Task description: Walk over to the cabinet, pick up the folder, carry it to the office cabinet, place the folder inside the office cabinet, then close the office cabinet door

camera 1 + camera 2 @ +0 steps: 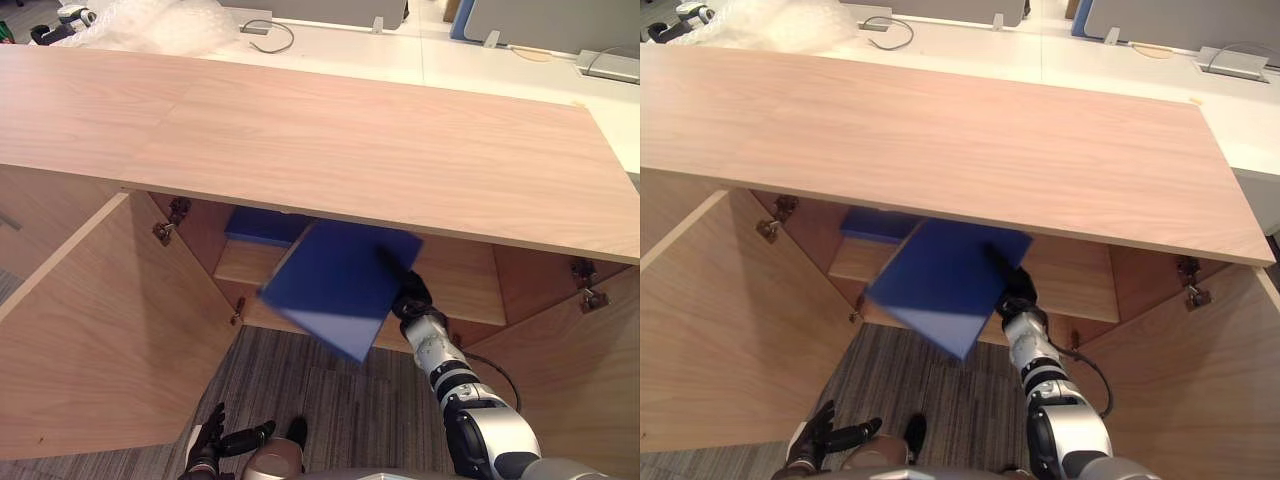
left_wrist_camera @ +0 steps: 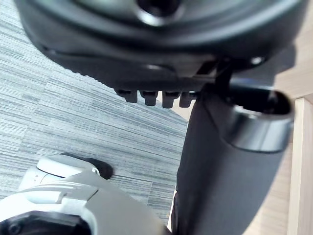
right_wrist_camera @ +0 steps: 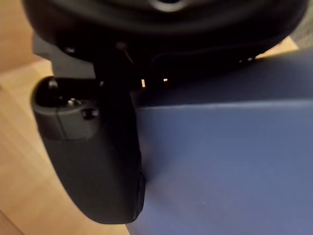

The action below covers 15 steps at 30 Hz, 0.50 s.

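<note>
Right hand [image 1: 412, 292] is clamped on the right edge of the folder [image 1: 335, 290]. The wrist view has the thumb [image 3: 93, 147] pressed flat on the blue face; the fingers beneath are hidden. The folder juts out from the hand toward the left hand's side, tilted with its far corner drooping. It is in the air just before the mouth of the open cabinet [image 1: 350, 140], not yet on the shelf [image 1: 455, 285].

Past the hand is the pale wood shelf. A second blue item [image 1: 262, 225] lies on it beyond the folder's far edge. The left door [image 1: 100, 330] is swung wide beyond the folder; the right door [image 1: 570, 370] is open on the hand's outer side.

Left hand [image 1: 207, 445] is low over the carpet, fingers loose, empty, well apart from the folder.

Step, as I read it: placing the folder inside. The next move calls for levelling it, reaching forward under the top, setting it on the shelf and letting go, then closing the doors. Risk: the drooping corner catching the shelf's front edge.
</note>
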Available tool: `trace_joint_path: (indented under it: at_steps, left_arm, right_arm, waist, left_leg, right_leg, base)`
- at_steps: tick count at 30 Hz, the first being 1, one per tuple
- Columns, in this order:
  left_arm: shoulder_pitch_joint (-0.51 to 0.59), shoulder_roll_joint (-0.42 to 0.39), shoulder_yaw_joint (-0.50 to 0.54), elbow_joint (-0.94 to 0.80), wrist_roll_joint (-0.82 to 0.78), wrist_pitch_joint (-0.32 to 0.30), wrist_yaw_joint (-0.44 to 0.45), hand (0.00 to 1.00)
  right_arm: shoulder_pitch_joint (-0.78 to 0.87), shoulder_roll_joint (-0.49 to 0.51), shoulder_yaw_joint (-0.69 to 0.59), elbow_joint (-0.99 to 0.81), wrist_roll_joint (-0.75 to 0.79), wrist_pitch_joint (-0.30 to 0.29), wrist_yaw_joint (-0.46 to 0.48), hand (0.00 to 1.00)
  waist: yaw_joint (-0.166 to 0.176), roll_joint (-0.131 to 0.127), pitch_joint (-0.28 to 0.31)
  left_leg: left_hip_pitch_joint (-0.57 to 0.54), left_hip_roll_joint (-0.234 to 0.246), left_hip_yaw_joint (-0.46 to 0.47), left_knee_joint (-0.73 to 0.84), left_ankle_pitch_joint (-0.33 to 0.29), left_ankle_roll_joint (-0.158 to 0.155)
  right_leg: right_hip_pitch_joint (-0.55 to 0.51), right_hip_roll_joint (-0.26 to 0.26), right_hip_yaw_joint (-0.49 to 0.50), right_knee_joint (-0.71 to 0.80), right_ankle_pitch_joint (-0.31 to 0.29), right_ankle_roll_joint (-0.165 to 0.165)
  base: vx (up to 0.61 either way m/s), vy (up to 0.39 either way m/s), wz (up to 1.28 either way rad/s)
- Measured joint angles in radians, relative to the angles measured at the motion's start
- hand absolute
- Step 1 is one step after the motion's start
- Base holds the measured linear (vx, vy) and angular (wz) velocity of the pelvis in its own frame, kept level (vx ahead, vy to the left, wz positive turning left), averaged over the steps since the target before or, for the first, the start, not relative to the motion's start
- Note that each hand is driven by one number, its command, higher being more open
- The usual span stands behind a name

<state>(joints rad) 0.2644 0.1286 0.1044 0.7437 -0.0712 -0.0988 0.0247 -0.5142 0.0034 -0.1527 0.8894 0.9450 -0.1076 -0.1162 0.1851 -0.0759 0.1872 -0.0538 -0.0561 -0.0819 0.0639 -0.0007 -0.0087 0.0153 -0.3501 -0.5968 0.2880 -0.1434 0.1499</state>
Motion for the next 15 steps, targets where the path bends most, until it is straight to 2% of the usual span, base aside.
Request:
trace_joint_path:
  at_steps: [3,6,12,15]
  left_arm:
    - [-0.001,-0.007,0.000,-0.017,-0.008,0.001,0.000,1.00]
    - [0.001,-0.009,0.000,-0.028,-0.008,0.006,0.000,1.00]
    - [0.006,-0.015,0.000,-0.051,-0.008,0.018,-0.003,1.00]
    - [0.005,-0.019,-0.003,-0.066,-0.008,0.021,-0.005,1.00]
  right_arm:
    - [0.000,0.028,-0.073,-0.098,0.194,-0.065,-0.003,0.00]
    - [0.000,0.056,-0.122,-0.176,0.318,-0.126,-0.002,0.00]
    - [0.013,0.082,-0.200,-0.205,0.501,-0.219,-0.002,0.00]
    - [0.013,0.087,-0.258,-0.230,0.544,-0.264,-0.004,0.00]
  waist:
    - [0.004,0.004,0.004]
    - [0.006,0.004,0.005]
    - [0.011,0.011,0.009]
    - [0.011,0.020,0.015]
  left_leg:
    - [0.000,-0.004,-0.009,0.000,0.000,0.000]
    - [0.001,-0.004,-0.010,0.000,-0.001,-0.002]
    - [-0.002,-0.001,-0.008,0.004,-0.006,-0.009]
    - [-0.032,0.003,-0.004,0.035,-0.017,-0.016]
  right_leg:
    - [-0.003,-0.016,-0.016,0.037,-0.027,0.000]
    - [-0.008,-0.026,-0.025,0.063,-0.050,0.000]
    - [-0.020,-0.034,-0.028,0.093,-0.070,-0.002]
    - [-0.035,-0.032,-0.031,0.097,-0.071,-0.003]
  base:
    - [0.01,-0.022,0.19]
    - [-0.02,-0.051,0.08]
    - [-0.02,-0.056,0.01]
    - [-0.03,-0.044,0.00]
